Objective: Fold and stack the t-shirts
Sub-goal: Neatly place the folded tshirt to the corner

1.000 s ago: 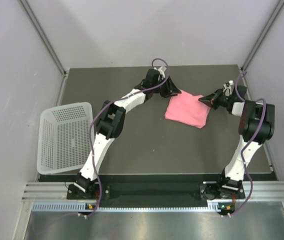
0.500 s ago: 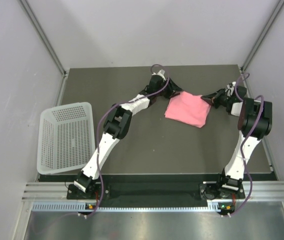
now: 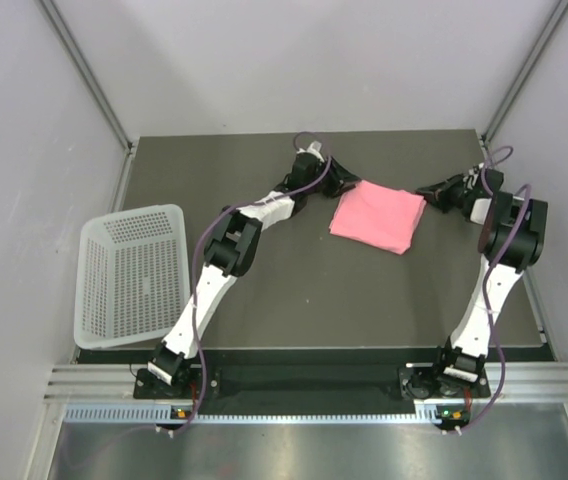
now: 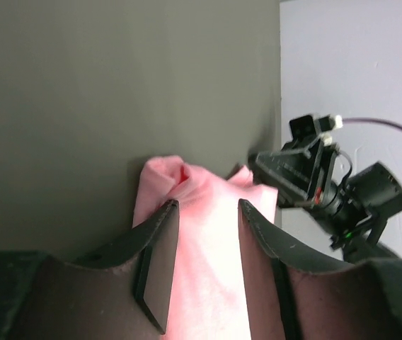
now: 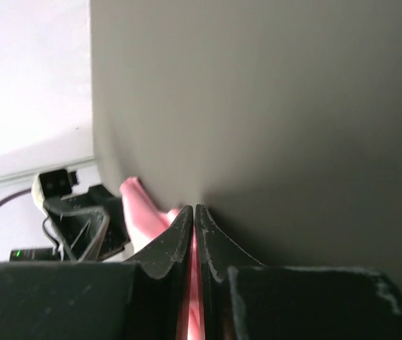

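Observation:
The salmon-pink t-shirt [image 3: 377,217] lies folded into a rough square at the back middle of the dark table [image 3: 294,300]. My left gripper [image 3: 345,185] sits at its far left corner. In the left wrist view that gripper [image 4: 207,205] stands open, its two fingers apart with the pink cloth [image 4: 208,255] showing between and beyond them. My right gripper [image 3: 428,191] is at the shirt's far right corner. Seen from the right wrist, this gripper [image 5: 194,209] is shut on a thin fold of the pink fabric [image 5: 136,198].
A white perforated basket [image 3: 129,275] stands upright at the table's left edge. White walls and metal frame posts close in the back and sides. The right arm [image 4: 328,191] shows in the left wrist view, close across the shirt.
The right gripper has moved right and back, drawing the shirt's far right corner outward so the top edge is wider. The left arm has come down a little.

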Tool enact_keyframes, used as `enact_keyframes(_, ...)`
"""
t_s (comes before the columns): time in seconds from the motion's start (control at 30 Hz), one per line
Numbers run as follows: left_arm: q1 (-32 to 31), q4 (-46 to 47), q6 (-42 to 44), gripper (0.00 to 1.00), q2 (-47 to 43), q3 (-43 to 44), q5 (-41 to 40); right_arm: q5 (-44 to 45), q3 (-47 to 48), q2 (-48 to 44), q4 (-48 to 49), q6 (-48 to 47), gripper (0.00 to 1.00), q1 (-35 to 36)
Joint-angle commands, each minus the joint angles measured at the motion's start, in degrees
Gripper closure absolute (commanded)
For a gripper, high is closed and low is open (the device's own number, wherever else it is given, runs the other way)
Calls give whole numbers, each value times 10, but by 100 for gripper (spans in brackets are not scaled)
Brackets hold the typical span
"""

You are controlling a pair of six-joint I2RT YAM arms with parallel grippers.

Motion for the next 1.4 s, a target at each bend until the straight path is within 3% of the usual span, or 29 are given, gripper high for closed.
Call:
enact_keyframes(0.0,13,-36,46,55,-53,-37,10,18,65,0,-71,-51,94,-7)
enact_keyframes(0.17,39,-76,59,53,-141,-78,38,26,152,-43,-236,-135,86,-7)
enact_keyframes(0.23,49,-110,69,52,-189,-95,47,39,176,-64,-293,-167,78,-7)
enact_keyframes(0.3,51,-133,98,52,-225,-117,62,45,173,-100,-355,-213,65,-10)
enact_keyframes(0.33,55,-164,112,52,-254,-120,75,33,164,-111,-364,-223,53,-12)
enact_keyframes(0.43,63,-241,180,52,-315,-156,97,12,129,-141,-405,-266,41,-24)
enact_keyframes(0.53,67,-285,229,52,-402,-259,81,11,88,-166,-419,-308,38,-24)
enact_keyframes(0.73,64,-280,238,53,-537,-451,120,25,33,-178,-415,-354,36,-22)
enact_keyframes(0.77,64,-284,250,53,-554,-470,121,27,33,-171,-417,-364,34,-22)
enact_keyframes(0.8,64,-301,259,53,-572,-499,119,32,38,-165,-421,-372,24,-22)
enact_keyframes(0.9,63,-342,287,53,-632,-544,109,50,47,-146,-428,-394,17,-21)
enact_keyframes(1.03,63,-366,289,53,-708,-600,104,70,61,-121,-437,-416,20,-17)
enact_keyframes(1.3,64,-395,280,53,-752,-619,93,111,64,-98,-421,-420,48,29)
enact_keyframes(1.37,64,-400,285,53,-749,-610,91,119,67,-92,-417,-411,50,41)
